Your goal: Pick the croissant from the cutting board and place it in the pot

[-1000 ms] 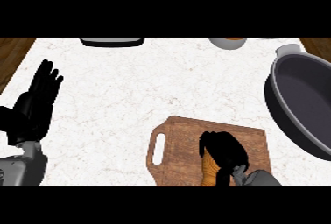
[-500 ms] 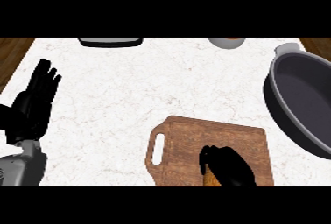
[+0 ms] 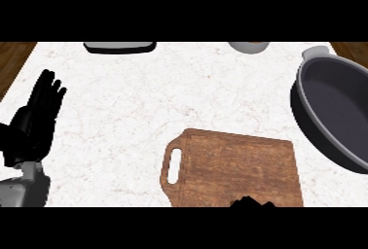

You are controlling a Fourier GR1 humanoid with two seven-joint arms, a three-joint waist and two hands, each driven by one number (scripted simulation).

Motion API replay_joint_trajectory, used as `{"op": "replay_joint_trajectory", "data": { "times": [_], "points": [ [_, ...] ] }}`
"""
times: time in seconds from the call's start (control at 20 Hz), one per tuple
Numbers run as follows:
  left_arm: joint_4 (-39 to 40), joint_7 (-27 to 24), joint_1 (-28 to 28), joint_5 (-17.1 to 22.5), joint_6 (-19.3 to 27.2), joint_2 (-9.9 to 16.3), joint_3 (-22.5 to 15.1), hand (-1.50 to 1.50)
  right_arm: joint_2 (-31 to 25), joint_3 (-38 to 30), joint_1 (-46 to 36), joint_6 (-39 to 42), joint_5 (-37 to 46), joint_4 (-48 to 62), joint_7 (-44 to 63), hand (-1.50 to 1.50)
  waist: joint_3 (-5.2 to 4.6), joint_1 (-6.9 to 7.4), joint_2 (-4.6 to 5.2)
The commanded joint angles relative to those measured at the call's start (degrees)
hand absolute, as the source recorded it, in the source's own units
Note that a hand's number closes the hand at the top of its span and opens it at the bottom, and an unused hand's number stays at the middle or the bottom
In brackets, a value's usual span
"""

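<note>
Right hand (image 3: 251, 203) has drawn back to the near edge of the cutting board (image 3: 237, 165); only fingertips show, grasp cannot be told. The croissant, seen on the board a second ago, is now out of sight, likely lifted but unconfirmed. Left hand (image 3: 34, 121) rests open far left of the board; pot (image 3: 338, 116) waits beyond its right side.

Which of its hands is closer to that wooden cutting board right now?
The right hand: only its dark fingertips show, over the cutting board's bottom edge. The left hand rests open near the counter's left edge, well apart from the board.
</note>
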Motion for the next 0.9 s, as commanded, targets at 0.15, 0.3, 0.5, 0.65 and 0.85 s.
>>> {"op": "replay_joint_trajectory", "data": {
  "times": [0.15,0.3,0.5,0.65,0.85],
  "points": [
    [2.6,-0.5,-1.3,1.1,-1.1,1.3,2.2,0.0,3.2,-9.2,4.1,-10.6,-2.8,-16.9,1.7,1.5,0.01,-0.74,0.19],
    [0.3,-2.0,1.1,0.3,-0.4,-0.1,1.2,0.0,2.2,-15.4,3.4,-11.9,-2.0,-21.9,3.0,1.5,-0.01,0.29,0.09],
    [-0.7,0.2,0.2,0.4,-0.8,0.5,1.0,0.0,2.9,-21.5,5.6,-13.3,-8.5,-25.2,3.4,1.5,0.03,0.21,0.09],
    [-1.3,3.2,-2.4,-0.2,0.3,1.1,1.2,0.0,0.9,-30.7,4.4,-13.0,-12.8,-23.0,1.4,1.5,0.07,0.37,0.2],
    [0.7,-1.5,0.5,0.1,-1.2,-0.2,0.9,0.0,1.6,-36.9,1.0,-9.3,-19.2,-21.1,2.2,1.5,0.02,0.55,0.33]
  ]
}}
